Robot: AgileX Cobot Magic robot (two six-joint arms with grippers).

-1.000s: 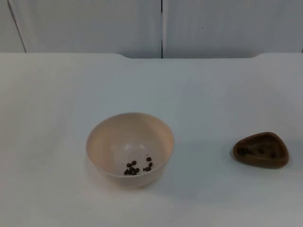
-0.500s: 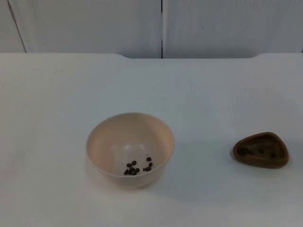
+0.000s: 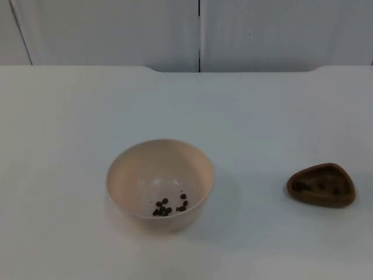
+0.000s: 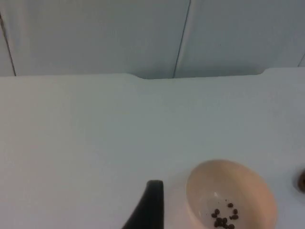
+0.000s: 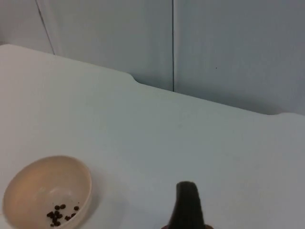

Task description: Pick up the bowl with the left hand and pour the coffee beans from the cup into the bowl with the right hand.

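A cream bowl (image 3: 160, 184) stood upright on the white surface (image 3: 262, 116), a small cluster of coffee beans (image 3: 169, 206) lying in its bottom. Well apart from it, toward the right arm's side, sat a low brown cup (image 3: 321, 185), rounded and roughly triangular, with a few dark beans visible inside. Neither vessel was touched by anything.

From the left arm's wrist camera the bowl (image 4: 231, 195) was seen near one black fingertip of the left gripper (image 4: 150, 205), which was held above the surface beside the bowl without contact; whether its jaws were wide or narrow could not be told. The right gripper (image 5: 187, 205) likewise showed one dark fingertip over bare surface, the bowl (image 5: 47, 191) well off from it, and the set of its jaws could not be told either.

Behind, the surface ended at a grey partition wall (image 3: 116, 29) with a dark vertical seam.
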